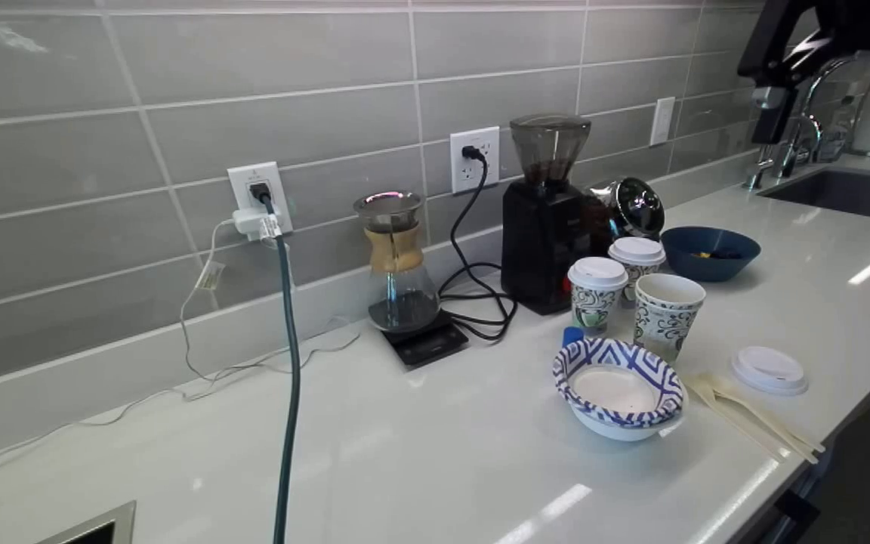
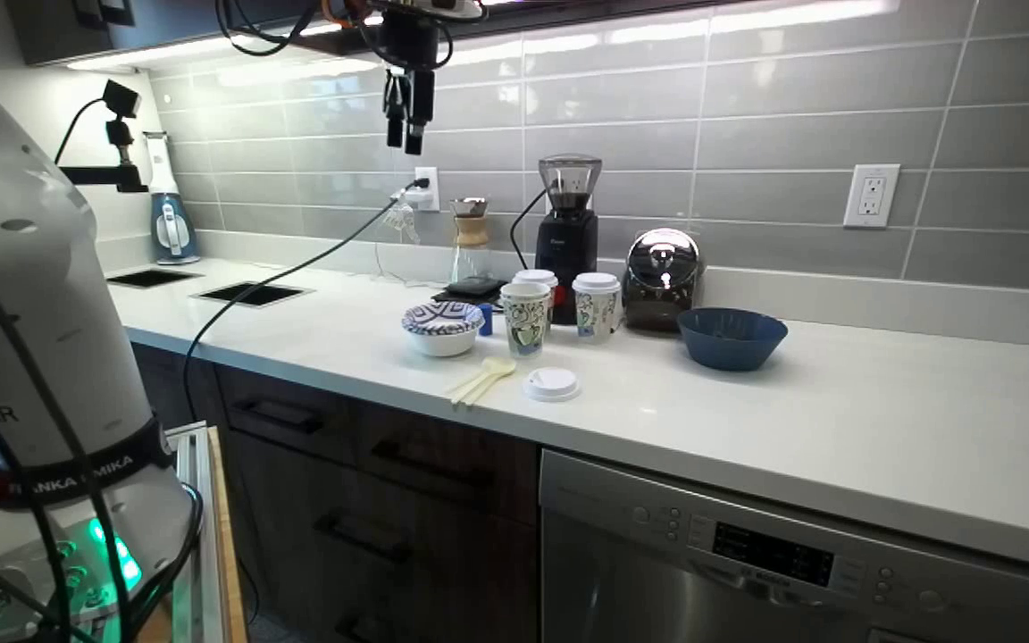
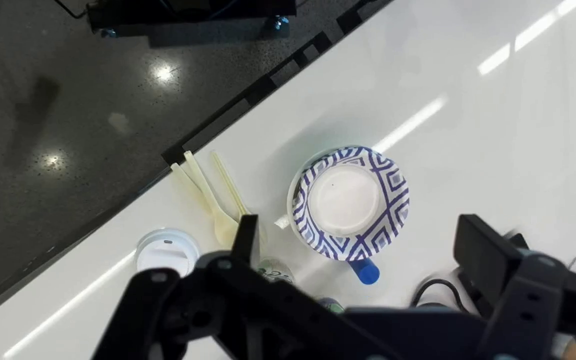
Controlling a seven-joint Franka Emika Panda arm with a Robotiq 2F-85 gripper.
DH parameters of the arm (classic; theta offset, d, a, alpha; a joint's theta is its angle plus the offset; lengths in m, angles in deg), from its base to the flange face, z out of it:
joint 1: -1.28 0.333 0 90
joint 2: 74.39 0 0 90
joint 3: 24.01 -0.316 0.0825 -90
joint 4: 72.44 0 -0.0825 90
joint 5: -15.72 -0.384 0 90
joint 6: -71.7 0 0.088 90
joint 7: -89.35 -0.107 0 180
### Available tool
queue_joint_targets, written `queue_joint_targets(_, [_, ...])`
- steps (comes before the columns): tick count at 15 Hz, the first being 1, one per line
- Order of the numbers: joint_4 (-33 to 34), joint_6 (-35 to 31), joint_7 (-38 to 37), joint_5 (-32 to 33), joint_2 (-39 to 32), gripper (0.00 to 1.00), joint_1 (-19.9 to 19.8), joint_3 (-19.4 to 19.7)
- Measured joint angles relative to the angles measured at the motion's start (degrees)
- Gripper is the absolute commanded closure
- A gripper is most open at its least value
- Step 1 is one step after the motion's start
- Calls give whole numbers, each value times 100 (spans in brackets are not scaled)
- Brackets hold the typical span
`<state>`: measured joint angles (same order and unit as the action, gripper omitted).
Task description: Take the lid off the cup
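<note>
Two patterned paper cups with white lids on stand by the grinder. The one with a bluish pattern, likely the cup (image 1: 631, 281) (image 2: 597, 318), has its white lid (image 1: 637, 250) (image 2: 596, 282) seated on its rim. The other lidded cup (image 1: 593, 306), greener, stands beside it. Another white lid (image 1: 769, 370) (image 2: 552, 383) (image 3: 168, 252) lies loose on the counter. My gripper (image 1: 834, 128) (image 2: 404, 143) (image 3: 358, 235) is wide open and empty, high above the counter. In the wrist view its body hides most of the cups.
Open stacked cups (image 1: 665, 321) stand in front of the lidded ones. A blue-and-white bowl (image 1: 616, 423), a blue cylinder (image 3: 368, 272) and pale utensils (image 1: 752, 415) lie nearby. The grinder (image 1: 544, 242), glass carafe (image 1: 408, 295) and dark blue bowl (image 1: 711, 257) stand around.
</note>
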<state>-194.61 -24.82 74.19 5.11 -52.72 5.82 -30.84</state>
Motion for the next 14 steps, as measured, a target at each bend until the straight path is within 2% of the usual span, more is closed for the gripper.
queue_joint_targets(3, [17, -544, -562, -155, -292, 0, -1, -113])
queue_joint_targets(9, [33, -2257, -1640, -190, -1282, 0, 10, -387])
queue_joint_targets(14, [125, -3284, -2585, 173, -2092, 0, 79, -450])
